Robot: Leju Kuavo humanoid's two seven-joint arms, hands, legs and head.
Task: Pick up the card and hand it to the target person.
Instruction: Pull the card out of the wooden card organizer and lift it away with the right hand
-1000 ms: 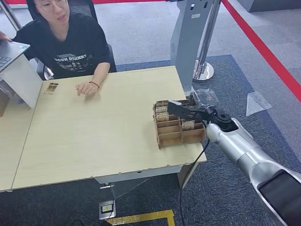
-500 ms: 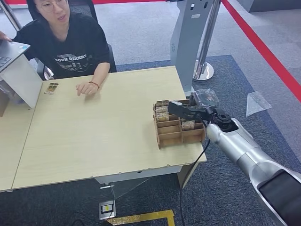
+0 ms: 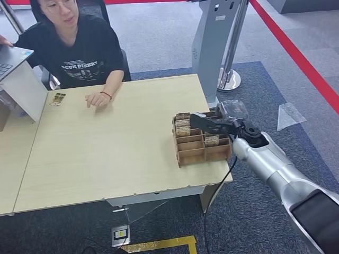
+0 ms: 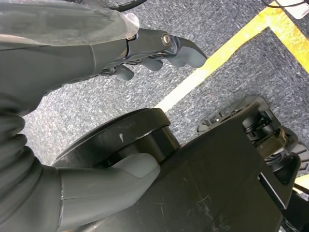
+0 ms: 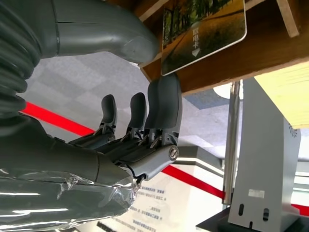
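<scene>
Right hand point(image 3: 207, 123) fingers point(image 5: 164, 108) and thumb are slightly apart at the edge of a card point(image 5: 202, 31) standing in the tray point(image 3: 199, 153) at centre right, not yet pinching. This is the grasp step; next, close, lift, carry to the person point(image 3: 76, 47) upper left.

A landscape-printed card point(image 5: 203, 34) stands tilted in the wooden organizer's point(image 3: 202, 148) compartment.

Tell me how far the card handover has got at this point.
Early stage. Done: the right hand has reached the wooden card tray. In hand: its fingers sit by a card without gripping it. Left: grasp, lift, carry to the person seated across the table.
</scene>
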